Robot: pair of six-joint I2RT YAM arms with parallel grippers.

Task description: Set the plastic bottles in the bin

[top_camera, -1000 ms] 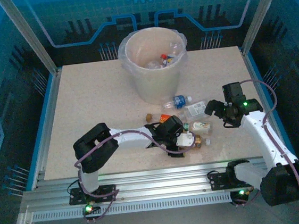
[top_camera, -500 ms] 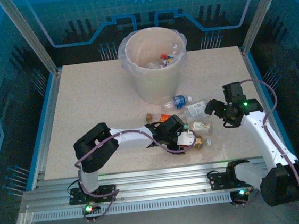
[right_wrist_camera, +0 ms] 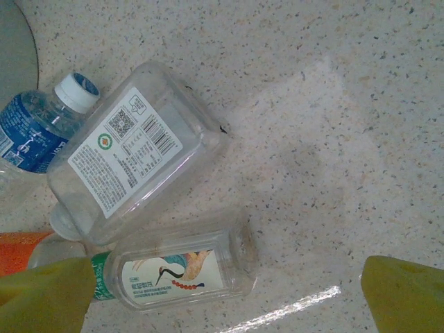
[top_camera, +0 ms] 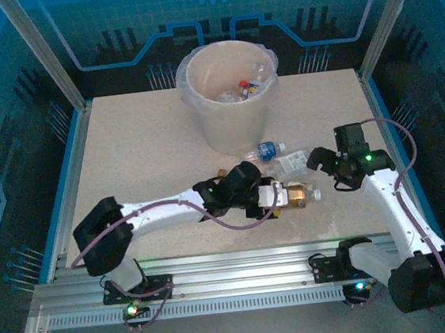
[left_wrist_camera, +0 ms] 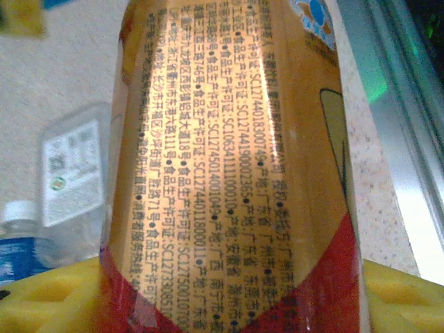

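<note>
A: Top view: left hand (top_camera: 280,198) clenched on gold-label bottle (top_camera: 296,196), near side of the surface (top_camera: 142,159), well short of the bin (top_camera: 234,129).
B: Left wrist: bottle sits between yellow pads (left_wrist_camera: 48,291); the slick label could slip out mid-carry.
A: Right wrist: right hand (right_wrist_camera: 225,295) released, hovers over bird-label bottle (right_wrist_camera: 180,270); a skewed descent would shove it aside.

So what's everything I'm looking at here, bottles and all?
bin: one, pale beige, bag-lined, far middle of table
bottles in bin: several, clear, number unclear
blue-label bottle: one, white cap, just before bin
white-label bottle: one, clear, beside it
bird-label bottle: one, clear, green band, under right gripper
brown-capped piece: one, small, left of those bottles, unidentifiable
gold-label bottle: one, gold and red, in left gripper
table: one, speckled beige
left gripper: one, yellow pads, shut on gold-label bottle
right gripper: one, yellow pads, open
</note>
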